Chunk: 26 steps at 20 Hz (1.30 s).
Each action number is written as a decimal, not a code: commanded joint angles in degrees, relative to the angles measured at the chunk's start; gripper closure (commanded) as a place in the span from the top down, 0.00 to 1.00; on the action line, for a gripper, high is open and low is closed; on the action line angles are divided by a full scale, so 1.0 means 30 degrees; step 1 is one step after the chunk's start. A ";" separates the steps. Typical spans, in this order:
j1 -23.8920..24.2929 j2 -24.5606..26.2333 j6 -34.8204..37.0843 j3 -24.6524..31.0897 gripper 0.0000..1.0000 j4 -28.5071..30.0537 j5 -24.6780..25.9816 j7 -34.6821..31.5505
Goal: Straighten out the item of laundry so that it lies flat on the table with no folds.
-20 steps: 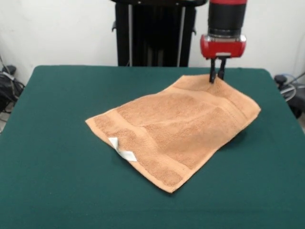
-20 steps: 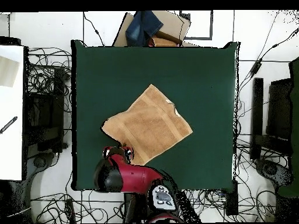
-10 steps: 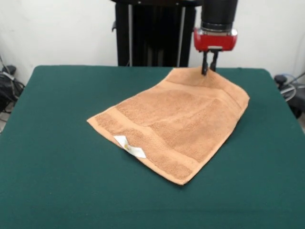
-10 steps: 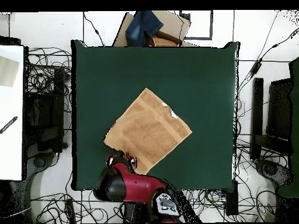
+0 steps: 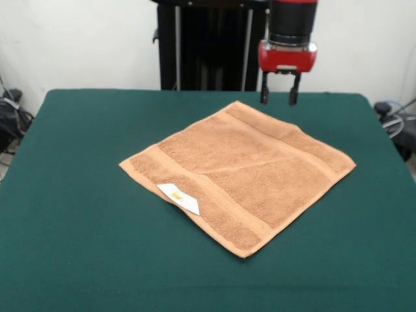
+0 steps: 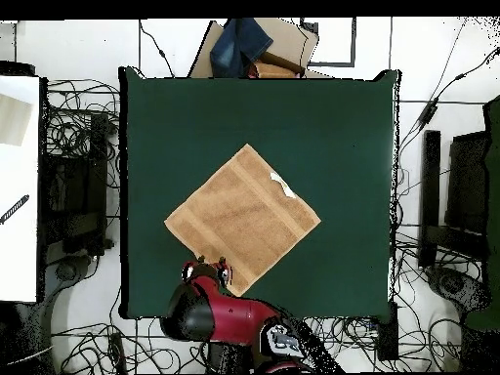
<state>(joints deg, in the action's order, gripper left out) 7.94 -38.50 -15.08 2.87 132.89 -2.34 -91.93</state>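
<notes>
Now the gripper (image 5: 279, 96) hangs with fingers spread and empty, above and clear of the terry towel (image 5: 237, 174). The towel's nearest corner lies just below and beside it; from there the cloth spreads away as a nearly flat diamond over the green table (image 5: 78, 149).

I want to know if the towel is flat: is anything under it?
Only the table shows around the towel, which lies nearly flat, with a small bump at its far right edge. Whatever it covers is hidden. The gripper hangs open above its far corner.
</notes>
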 commanded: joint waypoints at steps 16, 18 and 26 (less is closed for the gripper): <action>-0.1105 -0.3619 0.5512 -0.0719 1.00 -0.0674 -0.2524 -0.3693; -0.1293 -0.3736 0.5876 -0.1079 1.00 -0.0970 -0.2498 -0.3479; -0.0230 -0.3424 0.5980 -0.0970 1.00 -0.1782 -0.1368 -0.2884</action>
<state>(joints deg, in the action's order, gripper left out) 6.10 -49.13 -0.88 1.37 132.98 -5.44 -91.93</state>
